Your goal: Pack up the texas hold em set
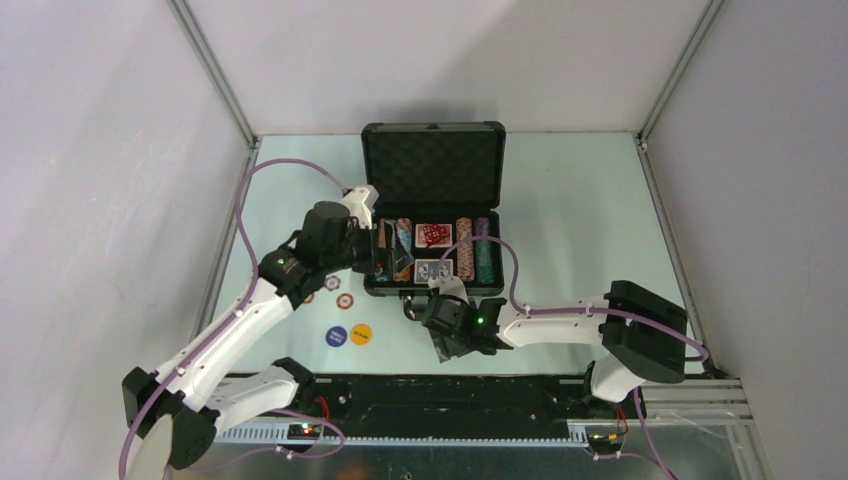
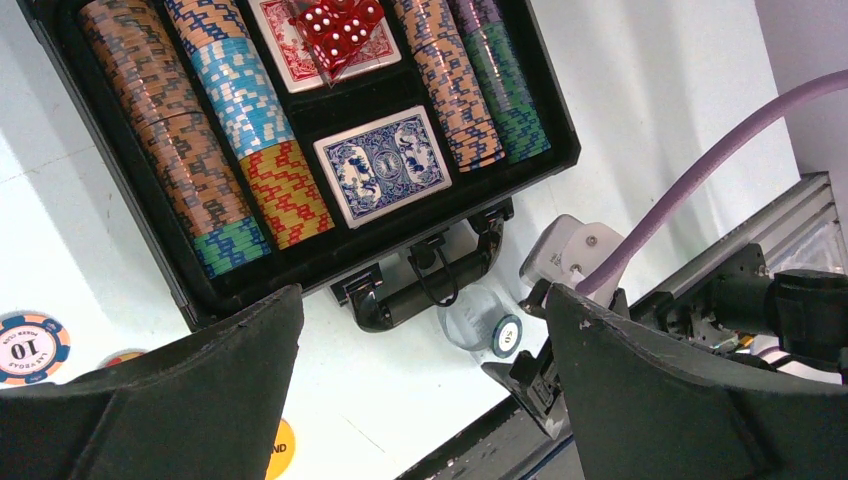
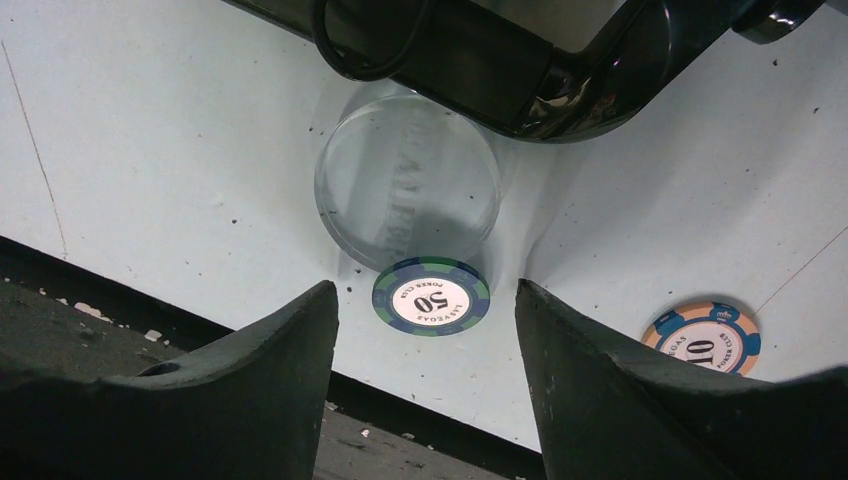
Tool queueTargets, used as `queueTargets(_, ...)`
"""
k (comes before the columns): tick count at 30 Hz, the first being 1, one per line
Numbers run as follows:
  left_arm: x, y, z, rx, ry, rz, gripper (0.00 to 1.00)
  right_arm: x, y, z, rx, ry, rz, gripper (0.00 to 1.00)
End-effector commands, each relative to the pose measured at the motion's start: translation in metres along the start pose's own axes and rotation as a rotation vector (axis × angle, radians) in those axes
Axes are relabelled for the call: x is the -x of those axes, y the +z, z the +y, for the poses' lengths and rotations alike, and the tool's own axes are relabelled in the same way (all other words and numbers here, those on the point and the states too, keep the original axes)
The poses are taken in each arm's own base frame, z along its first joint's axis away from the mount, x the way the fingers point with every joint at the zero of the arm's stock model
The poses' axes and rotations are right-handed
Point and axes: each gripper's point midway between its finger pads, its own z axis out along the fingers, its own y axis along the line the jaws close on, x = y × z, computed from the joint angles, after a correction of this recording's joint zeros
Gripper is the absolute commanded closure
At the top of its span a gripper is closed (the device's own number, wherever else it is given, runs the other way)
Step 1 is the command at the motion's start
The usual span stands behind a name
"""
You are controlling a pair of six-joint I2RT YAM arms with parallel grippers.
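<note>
The black case (image 1: 433, 168) lies open mid-table, while the right gripper (image 3: 424, 288), spread wide and empty, hangs over a green 50 chip (image 3: 431, 296) by the case's handle (image 3: 480, 70), and the left gripper (image 2: 422, 292), also released, hovers at the case's left side.

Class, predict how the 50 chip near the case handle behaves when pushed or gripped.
Lying flat on the table, the 50 chip probably slides, not rolls. Its thin edge looks hard to pinch. Pushed forward, it likely nudges the adjoining clear disc.
</note>
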Motion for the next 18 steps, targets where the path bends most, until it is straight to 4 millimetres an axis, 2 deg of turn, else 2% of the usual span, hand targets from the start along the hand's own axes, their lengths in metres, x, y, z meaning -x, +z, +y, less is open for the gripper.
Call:
queueTargets(1, 0.0092, -0.0037, -0.0063, -0.026, -0.011, -0.028, 0.04, -0.0022, 0.0026, -0.0022, -0.010, 0.006, -0.012, 0.31)
queueTargets(18, 0.0084, -0.0033, -0.0057, -0.023, -0.011, -0.026, 0.04, -0.0080, 0.0063, -0.0058, -0.024, 0.005, 0.005, 0.44)
